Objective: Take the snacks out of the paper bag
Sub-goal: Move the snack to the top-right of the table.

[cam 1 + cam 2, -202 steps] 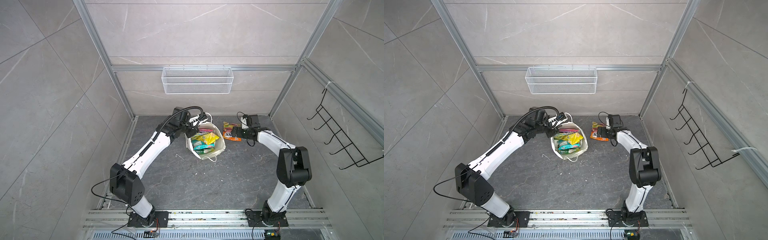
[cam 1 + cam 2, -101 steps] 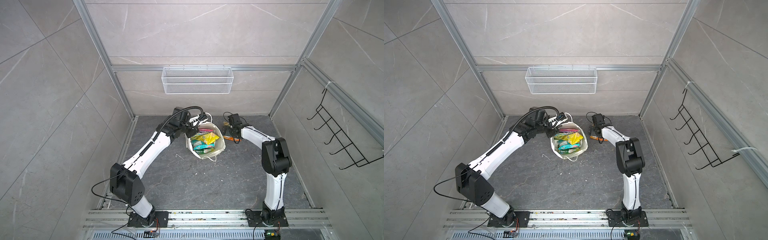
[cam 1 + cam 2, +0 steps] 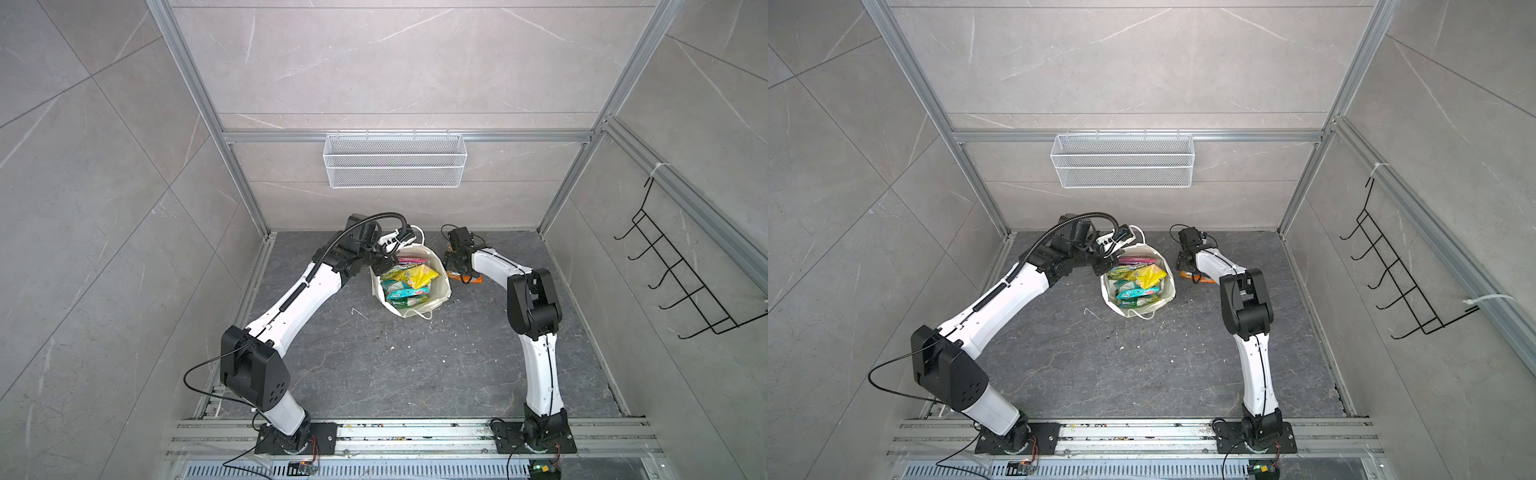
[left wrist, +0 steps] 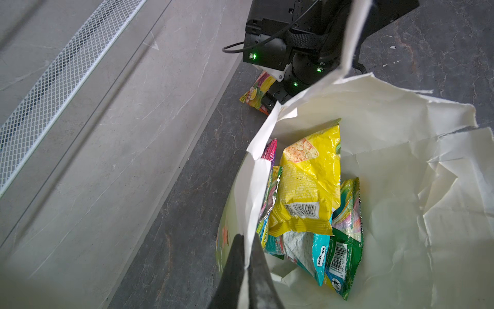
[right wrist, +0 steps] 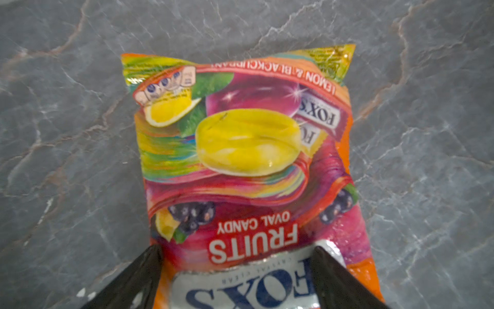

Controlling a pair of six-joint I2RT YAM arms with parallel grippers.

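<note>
Our right hand [image 5: 238, 250] has swung toward the paper bag [image 3: 441, 279], open over the orange snack [image 5: 248, 144], our left hand [image 4: 246, 238] pinching the bag; more snacks [image 4: 307, 182] wait inside.

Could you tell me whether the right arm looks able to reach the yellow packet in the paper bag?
Probably yes: the left gripper holds the paper bag by its rim, mouth open, and the yellow packet lies on top, uncovered. The right gripper hangs beside the bag, jaws open over the orange packet.

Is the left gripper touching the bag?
Touching. The left wrist view shows the left gripper shut on the bag rim, paper pinched between its jaws.
</note>
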